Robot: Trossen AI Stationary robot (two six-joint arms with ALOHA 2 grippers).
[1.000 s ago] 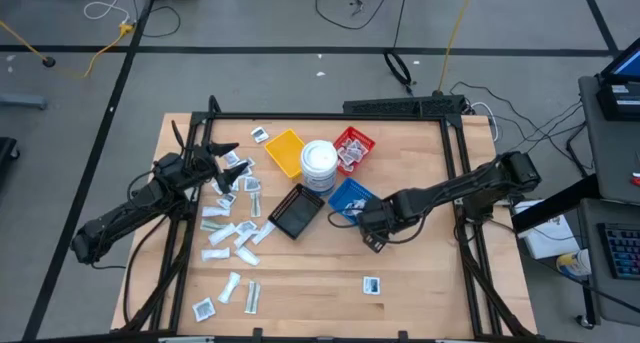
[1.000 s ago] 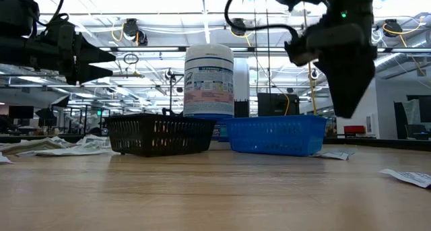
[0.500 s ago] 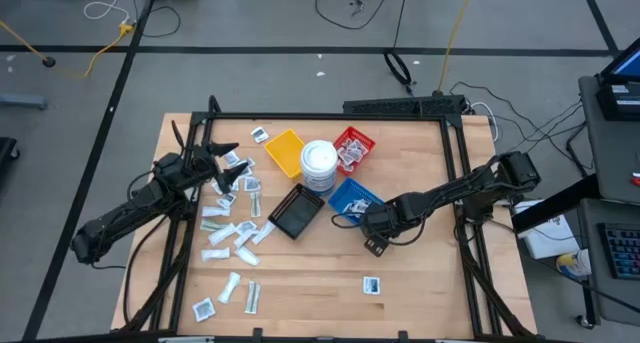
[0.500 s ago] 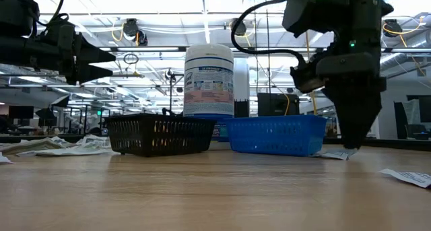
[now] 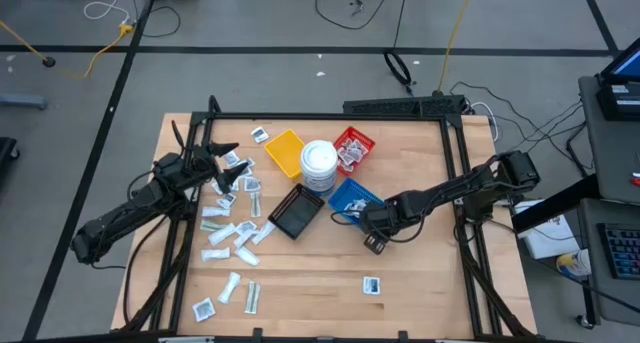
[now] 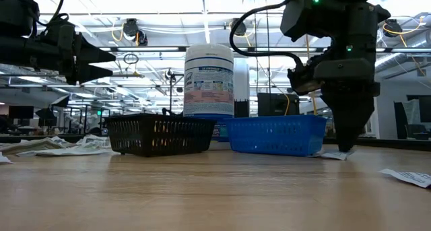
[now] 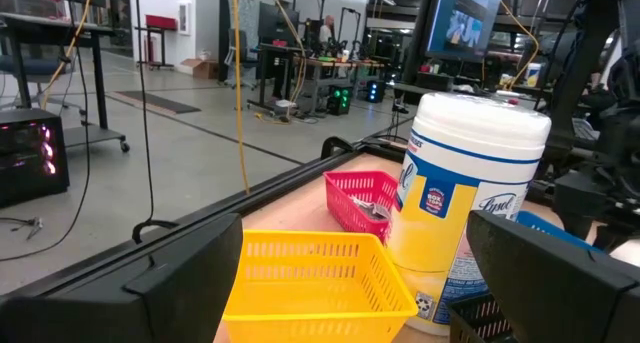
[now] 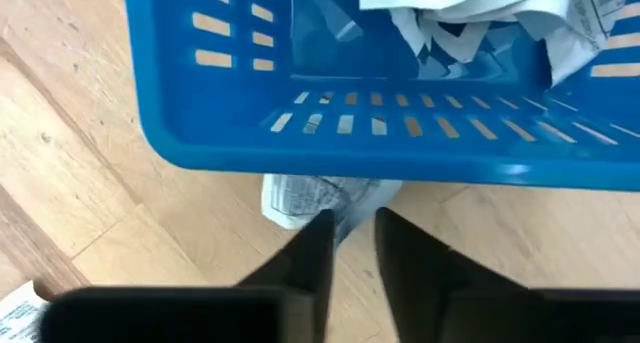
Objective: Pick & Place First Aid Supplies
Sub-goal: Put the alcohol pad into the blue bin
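- The right gripper [image 6: 348, 149] is down at the table now, just beside the blue tray [image 5: 353, 199]; a second ago it hung clear above the wood.
- Its fingers [image 8: 312, 245] have pinched in from a wider spread, and in the right wrist view they stand narrow, straddling a packet [image 8: 325, 198] that lies flat on the wood, touching the tray's near wall.
- Is the packet truly held? Can't say yet: the tips look to be on it, but nothing has lifted.
- That reads as the grab step of a pick, with the blue tray, already holding crumpled white packets, the likely drop spot right alongside.
- Risk: the packet is thin and flat, so the tips may skid over it or nip only an edge.
- The left gripper [image 5: 222, 155] hasn't budged: it hangs over the far-left part of the table, fingers spread wide, holding nothing.
- Below and beside it lies the main scatter of packets [image 5: 226, 233], untouched, plus one stray packet [image 5: 371, 283] near the front edge.
- Plenty left to sort; this is early going.
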